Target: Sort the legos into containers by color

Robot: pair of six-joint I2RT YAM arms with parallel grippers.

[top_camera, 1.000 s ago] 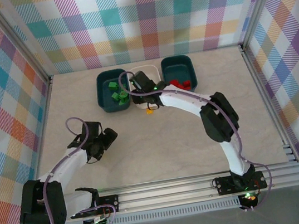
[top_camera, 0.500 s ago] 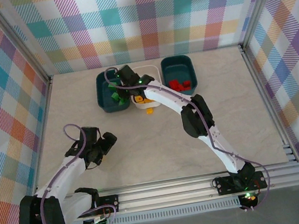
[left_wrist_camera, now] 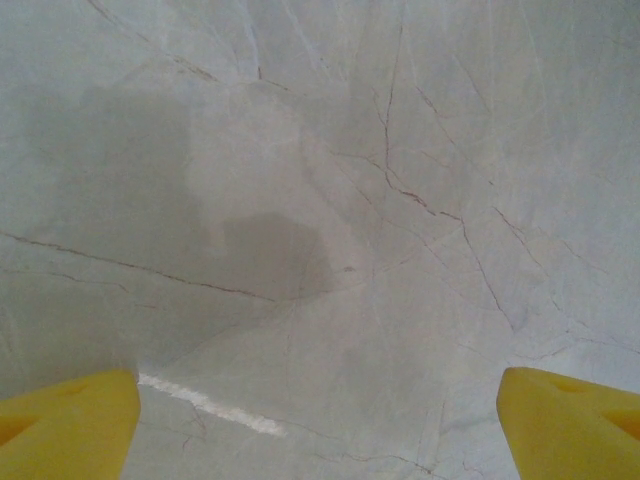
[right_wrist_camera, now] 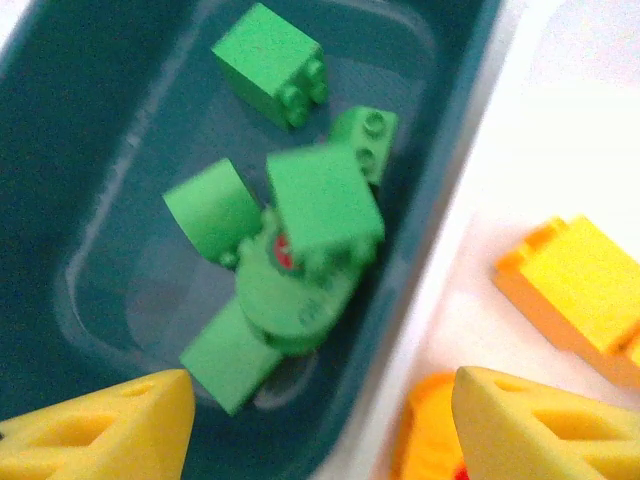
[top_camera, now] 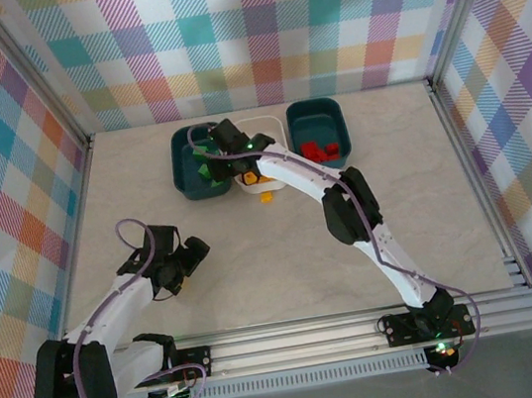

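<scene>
Three containers are lined up at the far side of the table (left_wrist_camera: 350, 200). Green legos (right_wrist_camera: 310, 200) are piled in the left teal tub (top_camera: 185, 161), yellow-orange legos (right_wrist_camera: 580, 280) in the white tub (top_camera: 259, 121) and red legos (top_camera: 319, 150) in the right teal tub (top_camera: 315, 112). The right gripper (right_wrist_camera: 322, 400) is held above the green pile, fingers spread and empty. The left gripper (left_wrist_camera: 320, 400) is held released over bare tabletop.

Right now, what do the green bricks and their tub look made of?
Green bricks: likely hard plastic, smooth, with molded studs and even colour. Dark teal tub: probably plastic too, slightly glossy, soft reflections on its rounded floor.
</scene>
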